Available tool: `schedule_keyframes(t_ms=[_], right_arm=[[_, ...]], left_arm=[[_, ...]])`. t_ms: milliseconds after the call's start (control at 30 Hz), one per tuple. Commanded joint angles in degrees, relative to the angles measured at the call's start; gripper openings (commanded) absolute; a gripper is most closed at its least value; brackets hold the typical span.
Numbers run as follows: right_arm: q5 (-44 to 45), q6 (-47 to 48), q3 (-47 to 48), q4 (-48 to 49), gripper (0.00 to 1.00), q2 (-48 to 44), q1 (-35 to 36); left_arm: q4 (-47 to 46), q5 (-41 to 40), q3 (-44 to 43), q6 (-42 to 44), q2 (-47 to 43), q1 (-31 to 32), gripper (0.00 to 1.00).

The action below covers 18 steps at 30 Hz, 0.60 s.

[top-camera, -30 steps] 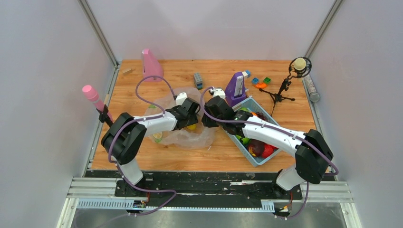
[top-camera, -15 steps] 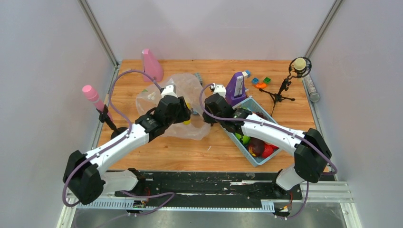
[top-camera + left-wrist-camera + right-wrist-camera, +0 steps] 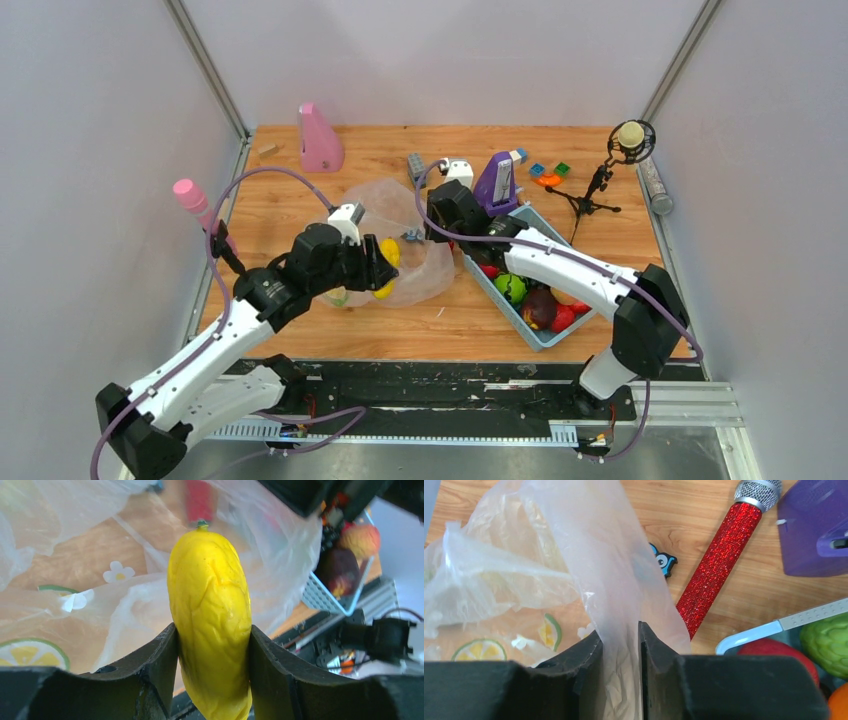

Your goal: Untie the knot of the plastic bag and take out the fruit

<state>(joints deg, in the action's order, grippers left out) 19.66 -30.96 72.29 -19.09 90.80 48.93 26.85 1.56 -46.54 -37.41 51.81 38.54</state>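
fruit [image 3: 209, 580]: one yellow piece clamped in left tool [image 3: 212, 640]; right tool [image 3: 620, 645] pinches one plastic bag [image 3: 574, 545].

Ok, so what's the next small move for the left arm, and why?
Probably keep the left gripper with the yellow fruit over the plastic bag, then open it to let the fruit go. Its jaws are shut on the fruit and loose film lies just behind it. The right gripper pinches the bag's film, so the bag should stay put.
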Motion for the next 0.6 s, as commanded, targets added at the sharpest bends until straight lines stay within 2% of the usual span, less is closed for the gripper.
schedule_keyframes(t_ms=[0, 133, 233, 367, 467, 567], right_arm=[[1.6, 4.0, 3.3, 1.6, 0.3, -2.7, -0.5], [-2.1, 6.8, 4.3, 1.5, 0.59, -6.8, -0.5], [-5.4, 7.0, 4.6, 1.5, 0.72, -11.2, -0.4], [-11.1, 4.2, 5.0, 0.4, 0.81, -17.3, -0.4], [-20.6, 0.4, 5.0, 0.6, 0.84, -21.0, -0.4], [-30.7, -6.1, 2.9, 5.2, 0.86, -22.8, 0.0]], left_arm=[[2.0, 8.4, 1.1, 4.4, -7.5, -0.2, 0.48], [0.9, 7.5, 2.3, 6.1, -14.6, -0.2, 0.49], [-1.3, 7.2, 2.8, 8.0, -17.9, -0.2, 0.5], [-5.5, 7.8, 3.9, 9.6, -21.5, -0.2, 0.51], [-8.9, 8.3, 4.5, 10.8, -23.2, -0.2, 0.53], [-12.9, 9.7, 4.5, 11.5, -23.3, -0.2, 0.54]])
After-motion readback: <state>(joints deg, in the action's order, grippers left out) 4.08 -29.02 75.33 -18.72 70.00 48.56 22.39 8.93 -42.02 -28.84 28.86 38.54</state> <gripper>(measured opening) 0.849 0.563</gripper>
